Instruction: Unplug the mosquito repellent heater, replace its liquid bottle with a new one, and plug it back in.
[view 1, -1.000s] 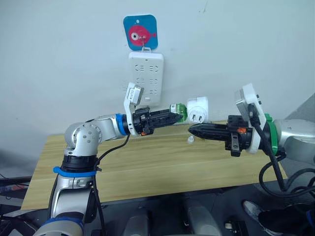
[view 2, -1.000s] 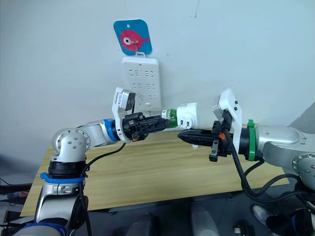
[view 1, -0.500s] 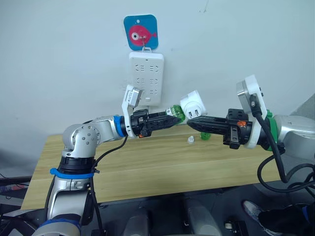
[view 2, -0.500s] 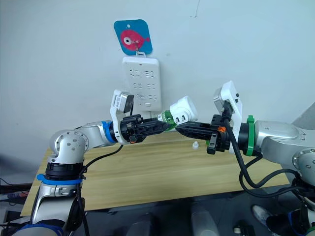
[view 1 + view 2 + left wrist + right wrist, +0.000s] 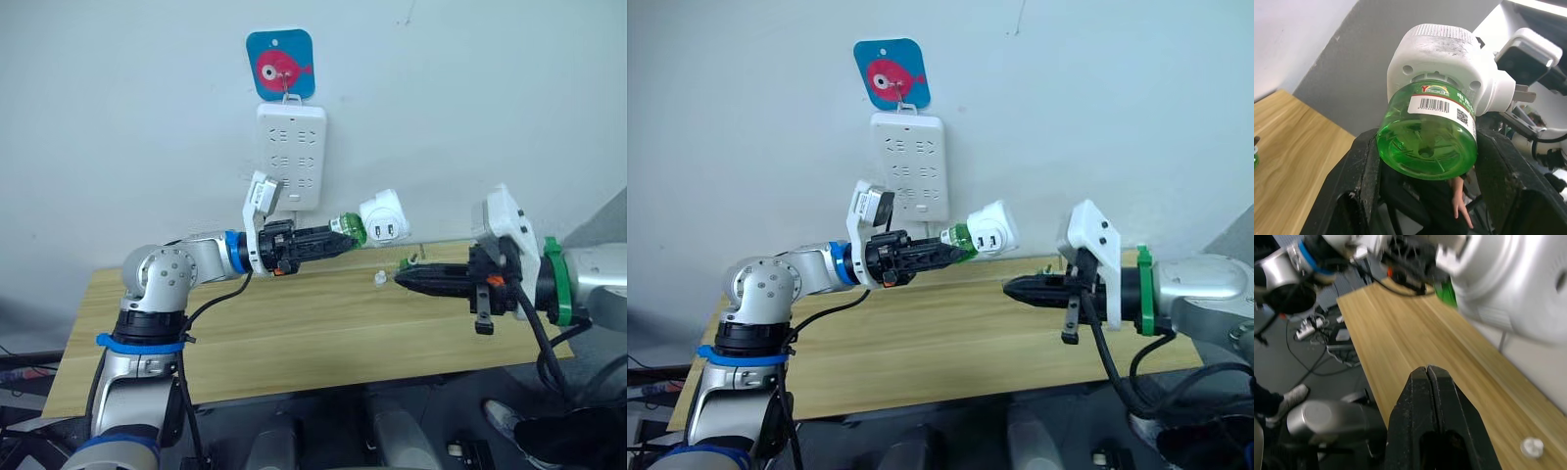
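My left gripper (image 5: 343, 236) is shut on a green liquid bottle (image 5: 1426, 134), held in the air in front of the wall. The bottle's neck sits in the white mosquito repellent heater (image 5: 384, 217), whose plug prongs face me. In the left wrist view the black fingers (image 5: 1364, 171) clamp the bottle's sides below the heater (image 5: 1442, 58). My right gripper (image 5: 402, 280) is shut with nothing in it, below and to the right of the heater and apart from it, high above the table. Another green bottle (image 5: 406, 262) stands on the table behind it, mostly hidden.
A long white power strip (image 5: 291, 157) hangs on the wall under a blue fish hook (image 5: 280, 64). A small white cap (image 5: 378, 279) lies on the wooden table (image 5: 294, 333).
My right gripper rose to the heater half a second ago, then drew back right and down, away from it. The heater has tilted slightly and stays on the bottle in my left gripper.
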